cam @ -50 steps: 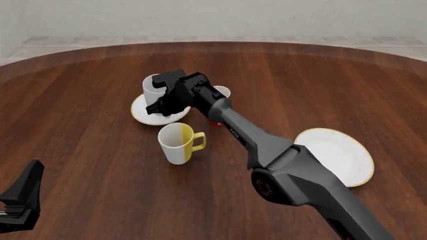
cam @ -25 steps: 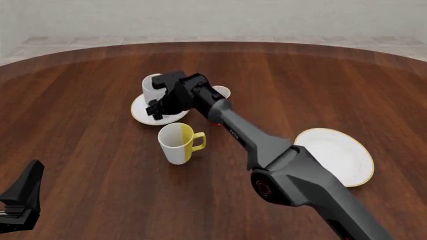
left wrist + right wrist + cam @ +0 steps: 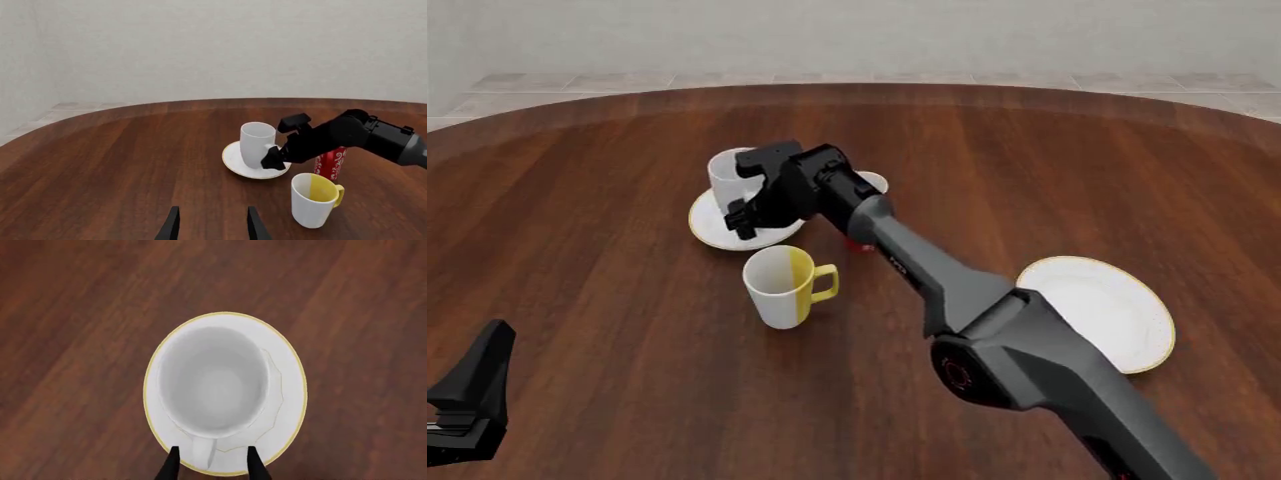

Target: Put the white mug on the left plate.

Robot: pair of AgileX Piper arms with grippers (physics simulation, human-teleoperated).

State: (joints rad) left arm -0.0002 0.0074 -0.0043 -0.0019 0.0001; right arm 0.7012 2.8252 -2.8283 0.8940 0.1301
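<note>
The white mug (image 3: 731,172) stands upright on the left plate (image 3: 710,225), a small white plate with a gold rim. My right gripper (image 3: 745,215) is low beside the mug, at its handle. In the right wrist view the mug (image 3: 213,380) fills most of the plate (image 3: 290,390). There the right gripper (image 3: 212,467) is open, its fingers either side of the white handle with a gap on both sides. The left wrist view shows the mug (image 3: 257,142), the plate (image 3: 233,161) and the right gripper (image 3: 270,161) beside the mug's base. My left gripper (image 3: 212,230) is open, far back at the near left (image 3: 467,400).
A white mug with a yellow half (image 3: 781,287) stands just in front of the left plate. A small red patterned can (image 3: 331,162) sits behind my right arm. The larger gold-rimmed plate (image 3: 1101,310) lies at the right.
My right gripper has shifted slightly to the right over the plate. The white mug stays on the plate. The left arm has not moved.
</note>
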